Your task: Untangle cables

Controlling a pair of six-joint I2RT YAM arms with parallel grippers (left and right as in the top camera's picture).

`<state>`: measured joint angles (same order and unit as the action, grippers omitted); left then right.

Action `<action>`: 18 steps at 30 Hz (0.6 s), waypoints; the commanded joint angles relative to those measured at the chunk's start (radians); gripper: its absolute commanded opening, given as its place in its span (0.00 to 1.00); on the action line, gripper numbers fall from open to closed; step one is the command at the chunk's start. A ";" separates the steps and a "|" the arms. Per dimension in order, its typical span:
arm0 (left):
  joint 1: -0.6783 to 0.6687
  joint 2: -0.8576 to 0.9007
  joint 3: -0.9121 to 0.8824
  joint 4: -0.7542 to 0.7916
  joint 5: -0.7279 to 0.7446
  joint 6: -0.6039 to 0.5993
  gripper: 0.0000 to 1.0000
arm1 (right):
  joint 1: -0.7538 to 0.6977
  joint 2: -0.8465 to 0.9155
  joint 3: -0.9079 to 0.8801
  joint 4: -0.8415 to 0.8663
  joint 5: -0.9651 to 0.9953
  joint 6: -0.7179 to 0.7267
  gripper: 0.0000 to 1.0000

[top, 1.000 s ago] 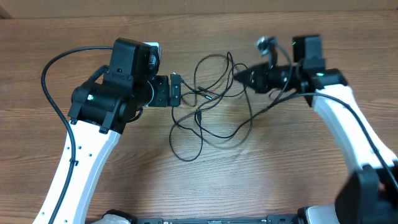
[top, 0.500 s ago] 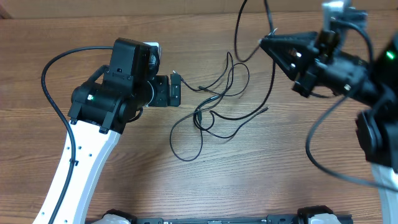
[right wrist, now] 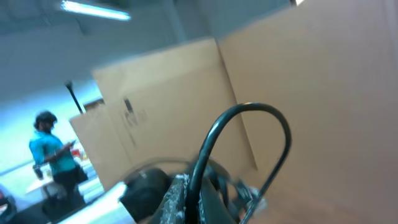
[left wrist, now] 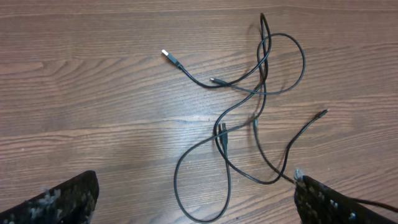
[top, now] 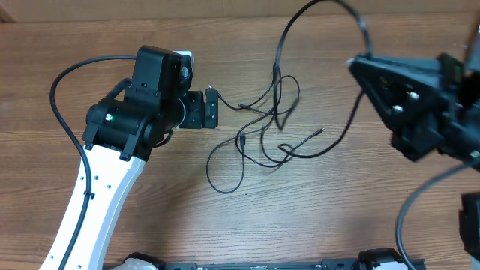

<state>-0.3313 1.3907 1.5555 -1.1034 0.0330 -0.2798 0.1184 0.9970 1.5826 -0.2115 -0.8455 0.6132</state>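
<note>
Several thin black cables (top: 262,129) lie looped together on the wooden table (top: 150,210); they also show in the left wrist view (left wrist: 249,112), one ending in a silver plug (left wrist: 165,53). My right gripper (top: 358,66) is raised high above the table at the right, shut on one cable (right wrist: 208,149) that arcs up from the tangle (top: 279,52); its fingers (right wrist: 196,199) pinch it. My left gripper (top: 211,109) hovers at the tangle's left edge, open and empty, fingers wide apart (left wrist: 196,190).
The left arm's thick black cable (top: 64,82) loops out at the far left. In the right wrist view, cardboard boxes (right wrist: 168,106) and a person in teal (right wrist: 53,155) stand beyond the table.
My right gripper has risen toward the camera and moved right, lifting its cable into a tall arc and drawing it out of the tangle. The left arm has not moved.
</note>
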 commanded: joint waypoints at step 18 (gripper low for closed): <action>0.004 -0.011 0.005 0.000 0.009 -0.005 1.00 | -0.001 -0.019 0.075 0.093 0.601 -0.050 0.04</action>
<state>-0.3313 1.3907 1.5555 -1.1038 0.0330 -0.2798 0.1184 0.9802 1.6382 -0.1219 -0.4328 0.7219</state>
